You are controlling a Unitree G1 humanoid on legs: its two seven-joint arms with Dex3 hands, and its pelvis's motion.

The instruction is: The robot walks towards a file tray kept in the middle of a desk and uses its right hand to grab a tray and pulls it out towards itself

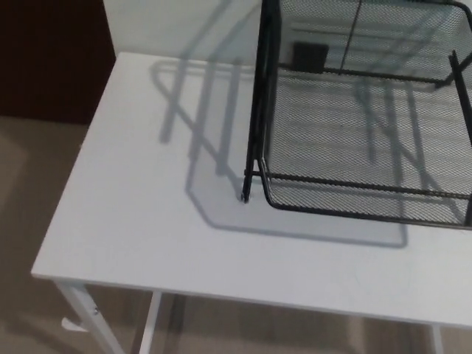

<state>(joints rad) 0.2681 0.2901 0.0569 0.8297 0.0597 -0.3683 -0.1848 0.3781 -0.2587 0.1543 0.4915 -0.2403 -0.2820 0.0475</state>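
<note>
Black mesh file tray [361,140] at 2 o'clock on white bench [147,214], bottom tray [369,203] resting on top, front rim facing 6 o'clock. Shadow at 9 o'clock of frame. Neither hand in view; finger state untellable.

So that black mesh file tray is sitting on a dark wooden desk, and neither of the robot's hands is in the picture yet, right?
Not quite. The desk is white, not dark wood; the head view shows its pale top and white legs. The rest holds: the black mesh file tray sits on it, and neither robot hand is in view.
</note>
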